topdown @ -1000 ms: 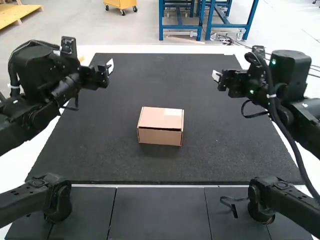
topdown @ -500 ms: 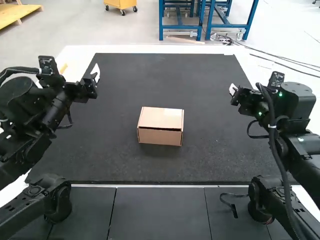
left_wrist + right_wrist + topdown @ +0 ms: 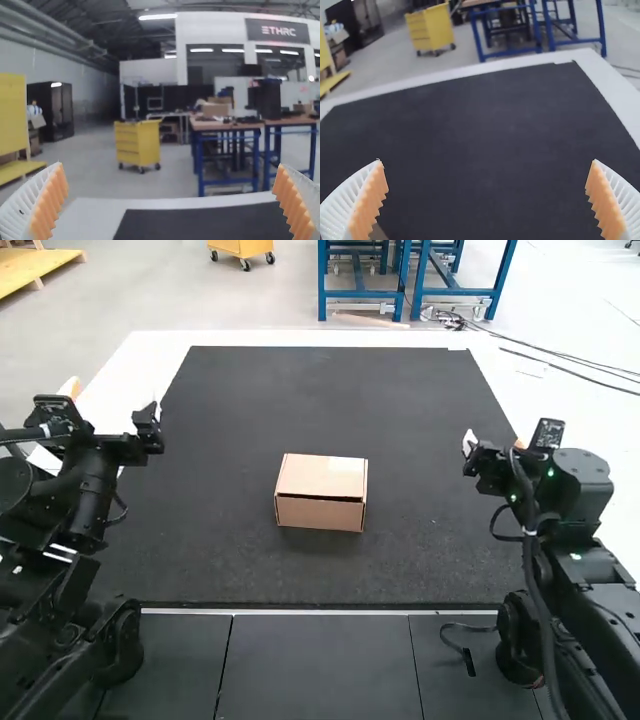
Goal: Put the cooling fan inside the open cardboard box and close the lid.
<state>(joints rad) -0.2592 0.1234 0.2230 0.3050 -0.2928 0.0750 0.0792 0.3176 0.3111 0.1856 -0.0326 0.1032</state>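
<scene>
While the closed brown cardboard box (image 3: 321, 492) sits at the centre of the black-matted counter (image 3: 400, 400), the left tool (image 3: 147, 427) and right tool (image 3: 476, 456) hang wide open at opposite edges, well apart from it.

black mat (image 3: 300, 400) lying flat on white table (image 3: 125, 360); dark panels (image 3: 320, 665) along near edge

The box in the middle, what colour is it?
Light brown all over. The cardboard box shows best in the high view.
</scene>
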